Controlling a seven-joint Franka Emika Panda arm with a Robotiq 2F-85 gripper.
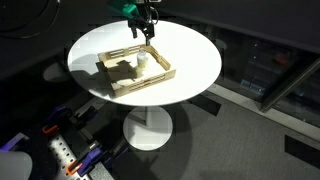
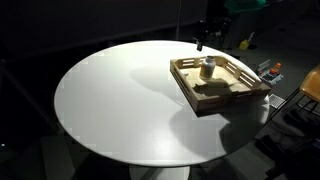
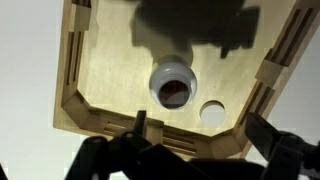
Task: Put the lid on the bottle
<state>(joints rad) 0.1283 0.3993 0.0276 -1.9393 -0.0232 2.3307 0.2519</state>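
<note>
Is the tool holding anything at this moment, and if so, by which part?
Nothing is held. The tool is open and empty above the wooden tray; the bottle and the lid rest inside the tray, untouched.

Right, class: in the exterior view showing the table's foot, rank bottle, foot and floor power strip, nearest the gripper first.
1. bottle, in the tray below the gripper.
2. table's foot, on the floor beneath.
3. power strip, floor, bottom-left corner.
</note>
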